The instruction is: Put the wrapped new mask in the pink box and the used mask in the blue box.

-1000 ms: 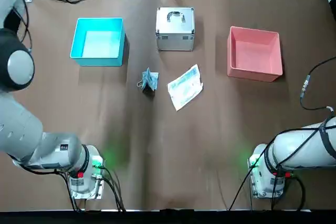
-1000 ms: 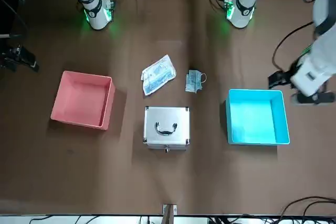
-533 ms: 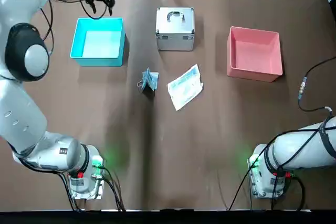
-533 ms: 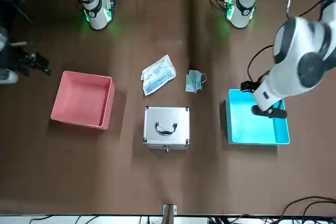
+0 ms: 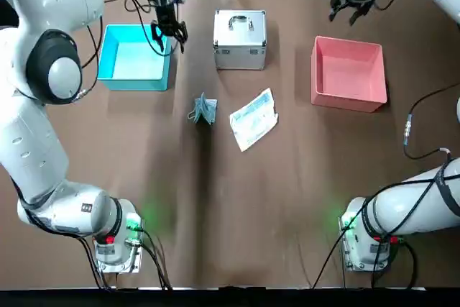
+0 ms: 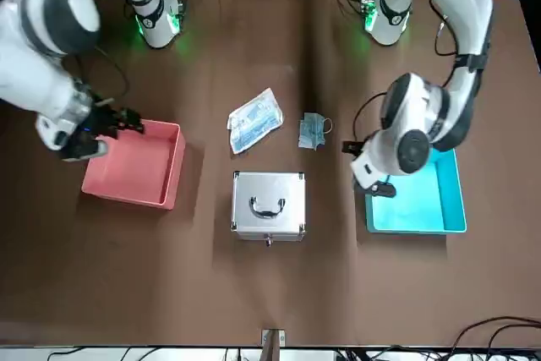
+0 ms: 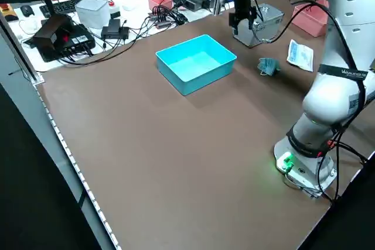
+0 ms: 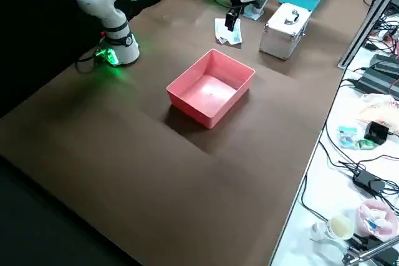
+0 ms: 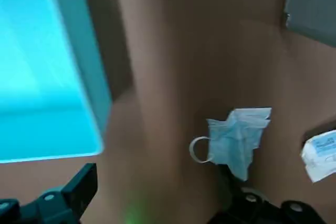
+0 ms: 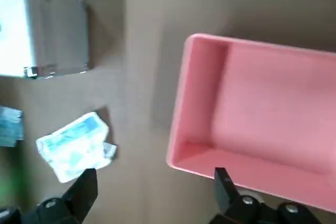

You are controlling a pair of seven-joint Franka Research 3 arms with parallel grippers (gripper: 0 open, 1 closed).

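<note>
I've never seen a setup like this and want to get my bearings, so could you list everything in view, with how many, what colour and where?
blue box: one, cyan, on the table beyond the small mask
pink box: one, pink, table's right part
metal case: one, silver, between the boxes
wrapped mask: one, white with blue print, mid-table
used mask: one, light blue, left of the packet
table: one, brown, under all these
cables: many, black, largely on the white side surface
left arm's gripper: one, black, fingers open, by the blue box
right arm's gripper: one, black, fingers open, near the pink box
</note>
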